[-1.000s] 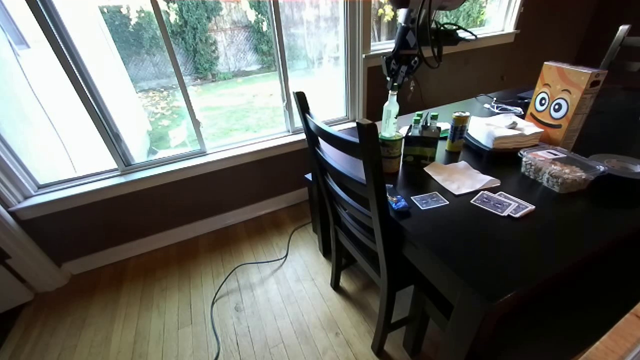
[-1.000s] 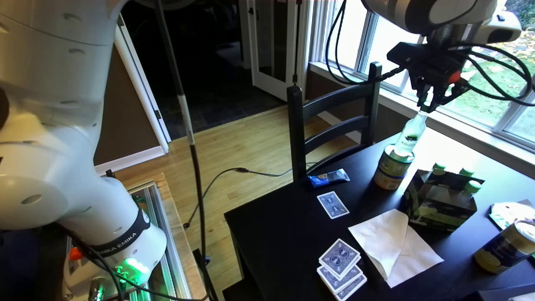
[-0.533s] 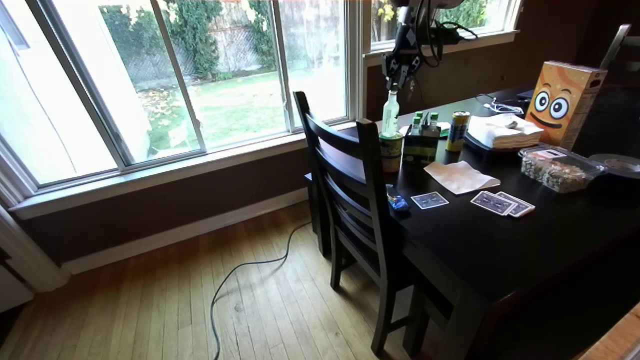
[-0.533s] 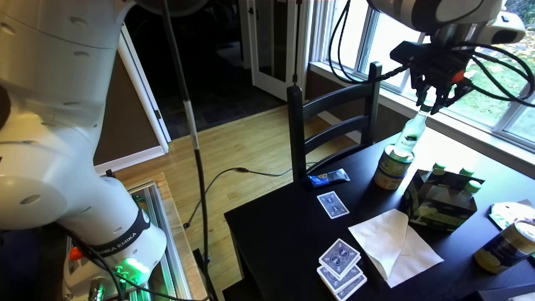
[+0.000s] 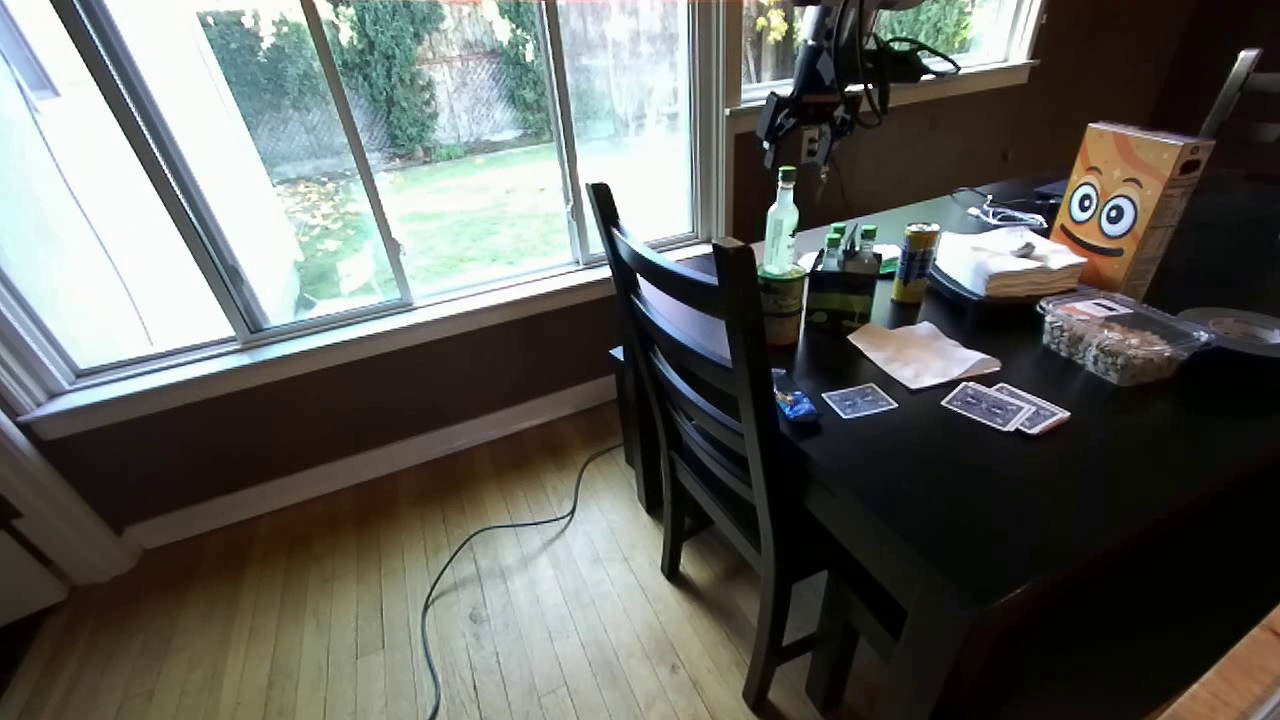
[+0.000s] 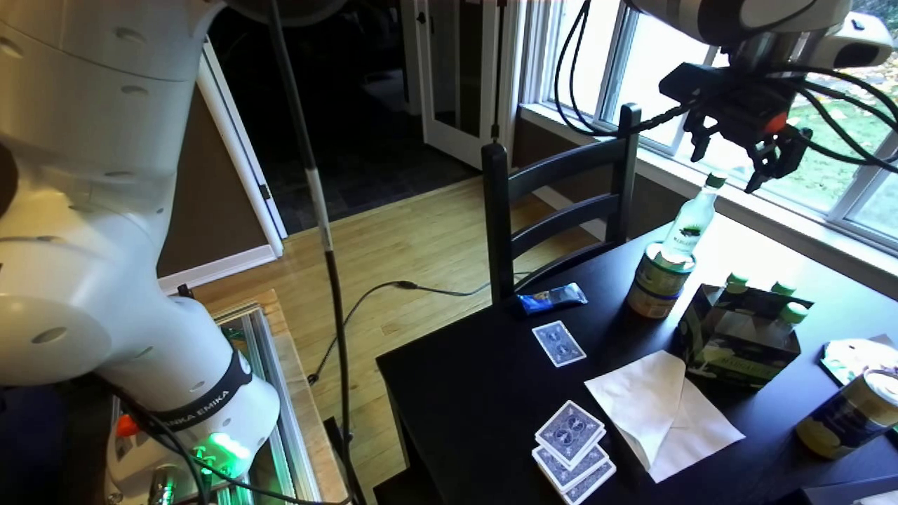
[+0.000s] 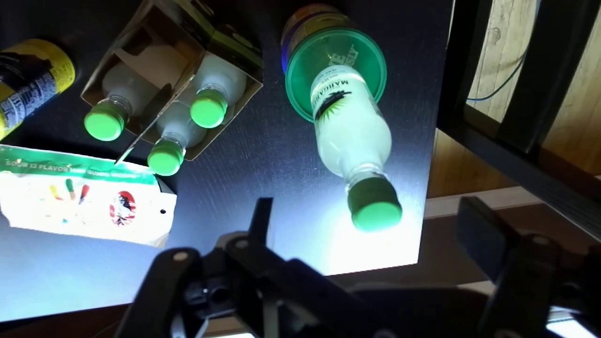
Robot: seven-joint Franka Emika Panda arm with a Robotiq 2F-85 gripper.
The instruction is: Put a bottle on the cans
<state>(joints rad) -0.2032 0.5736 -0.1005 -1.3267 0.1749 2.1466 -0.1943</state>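
A pale, slim bottle [image 6: 691, 224] with a green cap stands upright on the cans [image 6: 658, 280], a short stack near the table's edge; in an exterior view the same bottle [image 5: 781, 232] rises from the stack [image 5: 782, 308]. In the wrist view the bottle [image 7: 352, 124] rests on the green lid of the cans [image 7: 300, 91]. My gripper [image 6: 725, 172] is just above the cap, jaws spread wide on either side of it. In the wrist view the fingers [image 7: 486, 234] stand apart from the cap, touching nothing.
Beside the cans stands a dark carrier [image 6: 744, 354] holding several green-capped bottles. A black chair [image 6: 565, 217] is close to the stack. A yellow can [image 7: 35, 70] and a gummy packet [image 7: 84, 195] lie farther along. Cards [image 6: 572, 435] and a white napkin [image 6: 666, 414] are on the table.
The jaws were closed on the bottle's cap a second ago; they have opened wide and let it go. The bottle stays standing on the cans. The gripper has shifted slightly.
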